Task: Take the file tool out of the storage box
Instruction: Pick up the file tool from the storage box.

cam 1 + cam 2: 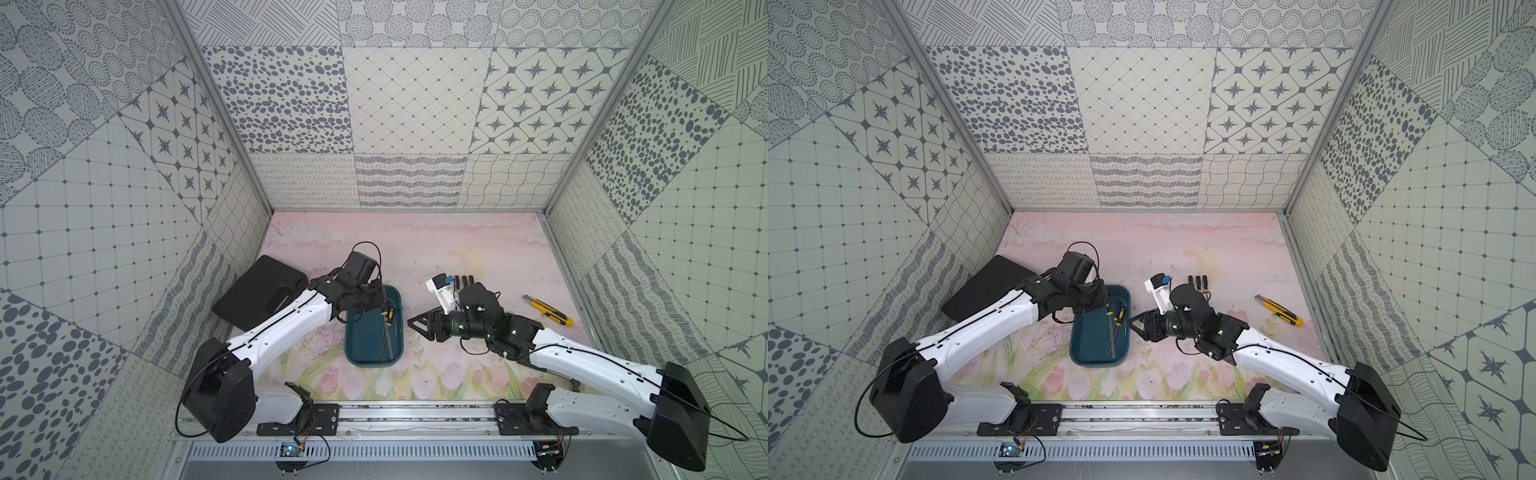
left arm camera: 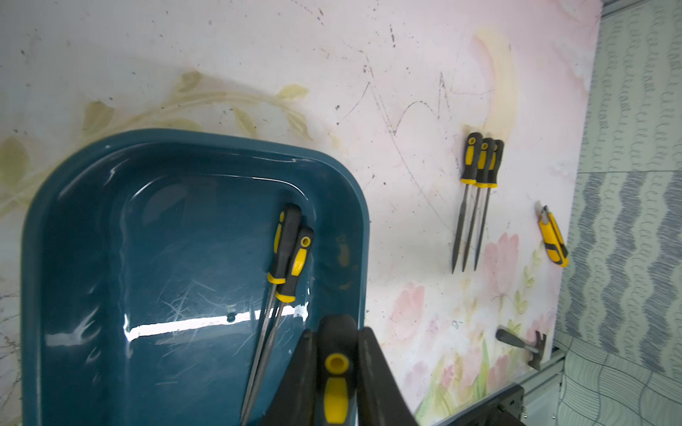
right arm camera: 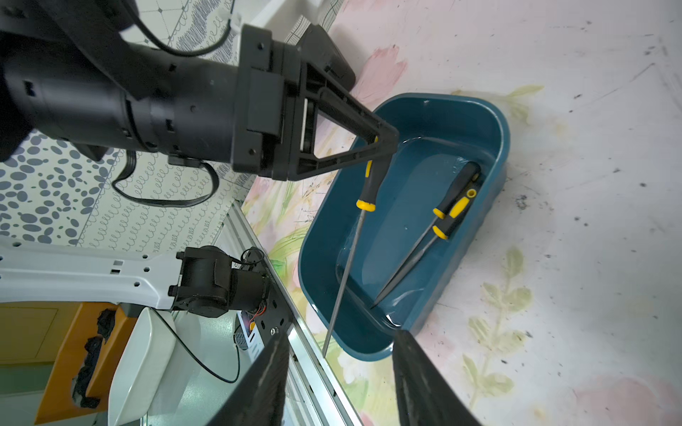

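We see left gripper (image 3: 383, 144) clamped on black-and-yellow-handled steel file (image 3: 364, 192) | file over dark teal plastic tray (image 3: 502, 147) | right gripper (image 1: 415, 323) parted, empty.

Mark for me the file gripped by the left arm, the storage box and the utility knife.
Gripped file (image 3: 350, 260): right wrist view, metal shaft.
Storage box (image 1: 365, 338): in a top view, bare floor.
Utility knife (image 1: 548, 310): in a top view, yellow body.
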Available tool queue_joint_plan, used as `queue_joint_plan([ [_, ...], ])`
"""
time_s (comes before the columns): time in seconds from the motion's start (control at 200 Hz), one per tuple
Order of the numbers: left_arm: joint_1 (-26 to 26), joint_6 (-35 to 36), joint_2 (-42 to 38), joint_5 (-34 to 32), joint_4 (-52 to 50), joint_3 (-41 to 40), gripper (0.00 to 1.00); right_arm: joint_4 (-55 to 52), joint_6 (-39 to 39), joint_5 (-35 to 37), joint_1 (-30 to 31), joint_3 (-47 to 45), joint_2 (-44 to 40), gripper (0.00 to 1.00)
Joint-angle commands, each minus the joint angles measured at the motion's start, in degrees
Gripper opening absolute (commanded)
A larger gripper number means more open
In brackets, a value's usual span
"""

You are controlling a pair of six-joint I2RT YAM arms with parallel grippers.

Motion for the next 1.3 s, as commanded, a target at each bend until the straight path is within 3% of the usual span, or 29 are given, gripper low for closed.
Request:
queue_joint_plan([
  [0.0,0.9,-8.2,-3.2,3.7,5.7,-1.7,0.11,7.5,2.3,1.9,1.9,0.3,2.4,0.46],
  [0.365,2.7,-9.6,-4.5,6.8,7.0,-1.8,0.11,11.8,3.9,-1.8,4.1,0.1,8.2,0.39],
  [0.74,3.8,-9.4,-4.4,7.5,7.1,-1.3,0.12,12.7,4.3,-3.7,4.3,0.4,10.0,0.19],
  [1.296,4.4,-9.3,-4.2,8.7,7.6,-0.9,0.11,12.4,4.1,-2.9,4.3,1.8,11.3,0.08],
])
